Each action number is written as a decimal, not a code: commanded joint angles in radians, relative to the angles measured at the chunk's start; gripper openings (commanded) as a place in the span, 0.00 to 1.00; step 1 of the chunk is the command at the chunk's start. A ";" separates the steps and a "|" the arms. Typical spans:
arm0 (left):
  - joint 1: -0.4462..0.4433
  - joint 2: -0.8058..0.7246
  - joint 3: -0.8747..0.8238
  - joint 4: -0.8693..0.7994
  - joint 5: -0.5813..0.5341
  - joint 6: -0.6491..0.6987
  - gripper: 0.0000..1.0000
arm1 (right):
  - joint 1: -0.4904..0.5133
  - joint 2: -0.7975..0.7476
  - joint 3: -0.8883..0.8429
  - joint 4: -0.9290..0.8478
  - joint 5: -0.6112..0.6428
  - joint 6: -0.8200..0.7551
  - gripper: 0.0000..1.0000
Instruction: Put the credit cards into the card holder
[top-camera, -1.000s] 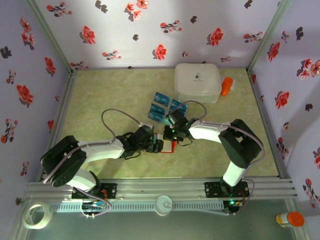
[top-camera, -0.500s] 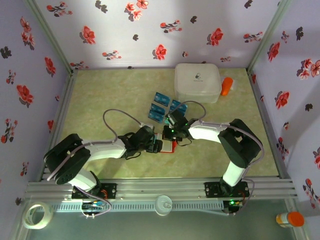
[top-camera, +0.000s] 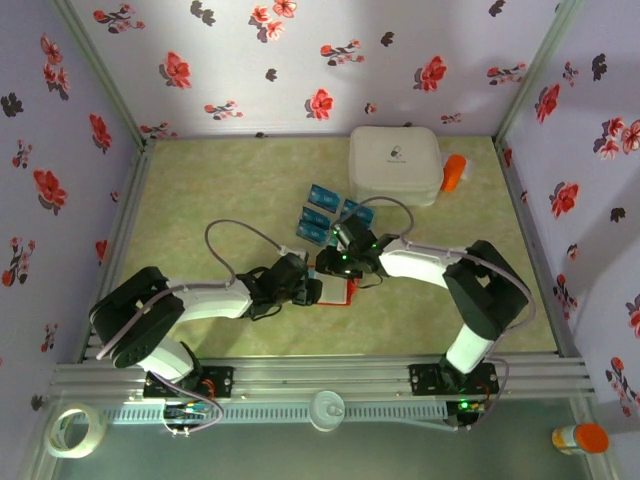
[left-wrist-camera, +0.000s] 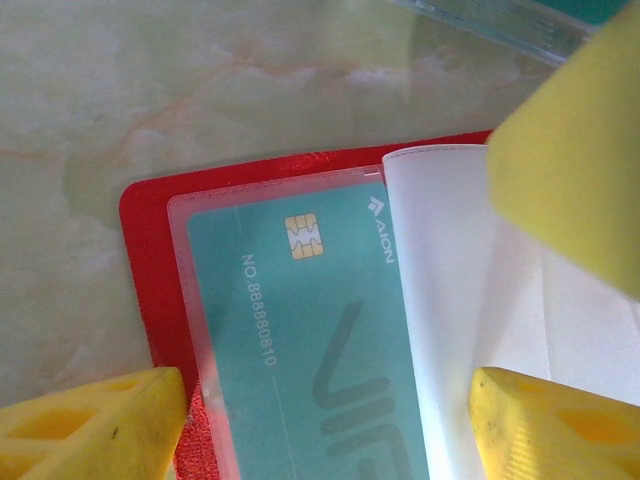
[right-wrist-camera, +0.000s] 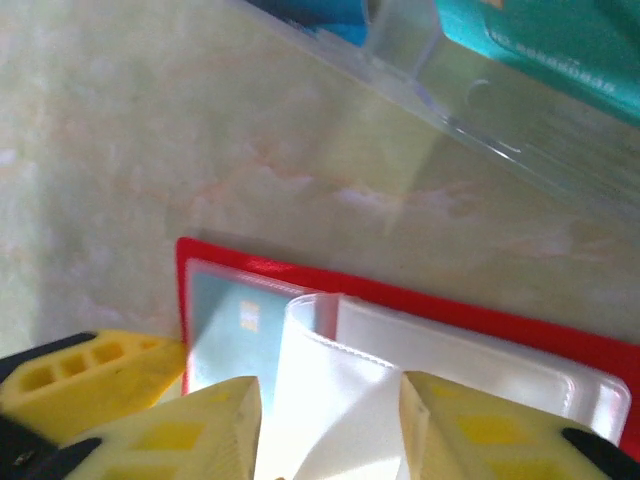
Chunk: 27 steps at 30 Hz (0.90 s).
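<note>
Surface (top-camera: 200, 200): pale green marbled sheet, metal rails round it. Walls (top-camera: 240, 60) on the left, back and right are lilac with a red and dark flower print. A roll of tape (top-camera: 75, 430) sits off the near-left corner, past the rail.

Left tool (left-wrist-camera: 325, 437) is at mid-surface. Its yellow fingers (left-wrist-camera: 100, 425) are well apart, one on either side of the card holder's open page, clamped on nothing.

Card holder (left-wrist-camera: 150, 250) lies open and flat near the middle of the surface, between the two tools. It has a bright red cover with a rounded corner and a clear sleeve on top. A teal card (left-wrist-camera: 320, 340) sits inside that sleeve, showing a gold chip, a white number and dark lettering. A white translucent leaf (right-wrist-camera: 330, 390) curls up from the holder.

Right tool (right-wrist-camera: 330, 432) has its fingers apart with that leaf standing in the gap. Contact: cannot tell.

Loose cards (top-camera: 315, 217), blue, cluster just behind the holder. A white lidded box (top-camera: 395, 165) stands at back right, with an orange object (top-camera: 454, 172) just beside its right side. An orange-capped bottle (top-camera: 580, 438) is off the near-right corner.
</note>
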 joint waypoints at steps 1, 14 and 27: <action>-0.010 0.049 -0.034 -0.014 0.046 -0.015 0.75 | -0.005 -0.075 -0.008 -0.027 0.044 0.008 0.47; -0.010 0.037 -0.042 -0.009 0.045 -0.012 0.75 | -0.008 0.006 -0.033 0.067 0.002 0.064 0.55; -0.009 -0.073 -0.047 -0.043 0.018 -0.023 0.88 | 0.012 0.000 -0.021 0.128 -0.088 0.112 0.55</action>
